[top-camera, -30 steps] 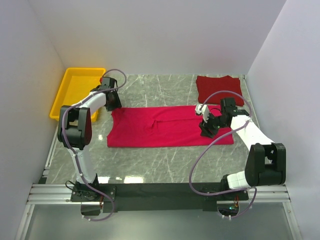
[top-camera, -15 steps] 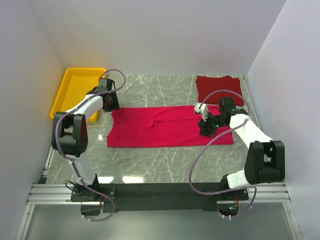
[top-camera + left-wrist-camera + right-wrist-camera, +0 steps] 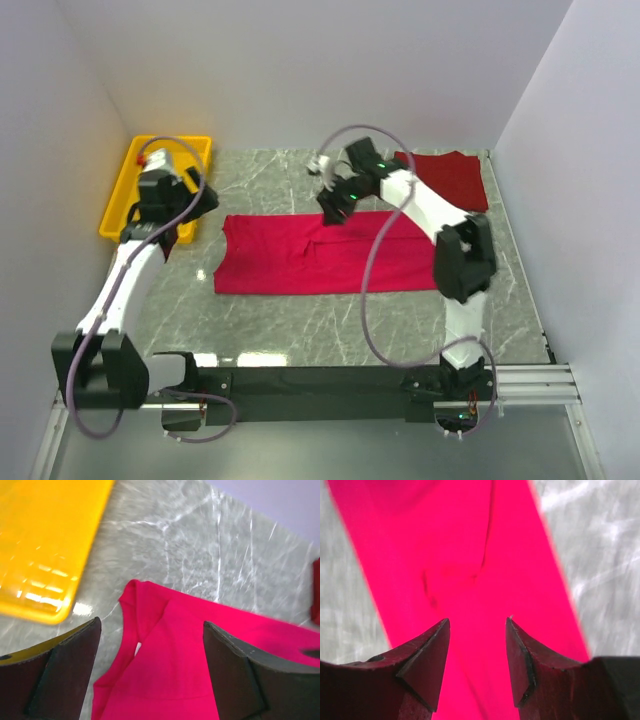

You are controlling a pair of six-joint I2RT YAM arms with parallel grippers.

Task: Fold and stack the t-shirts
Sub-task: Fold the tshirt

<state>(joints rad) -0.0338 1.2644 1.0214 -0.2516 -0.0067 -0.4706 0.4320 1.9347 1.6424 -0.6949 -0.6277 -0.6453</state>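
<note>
Crimson-pink t-shirt (image 3: 290, 262) flat mid-table (image 3: 300, 320), folded into long strip. Left gripper (image 3: 151, 625) near strip's left end, by yellow tray (image 3: 120, 195); fingers wide apart, nothing between. Right gripper (image 3: 477, 622) over strip's far edge; fingers apart, cloth below, not pinched. Maroon t-shirt (image 3: 460, 178) folded in far right corner, 2 shirts apart.

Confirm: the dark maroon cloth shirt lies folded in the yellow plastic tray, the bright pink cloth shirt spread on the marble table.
No: the dark maroon cloth shirt lies folded on the marble table, far right, not in the yellow plastic tray; the top external view shows it. The rest holds.
</note>
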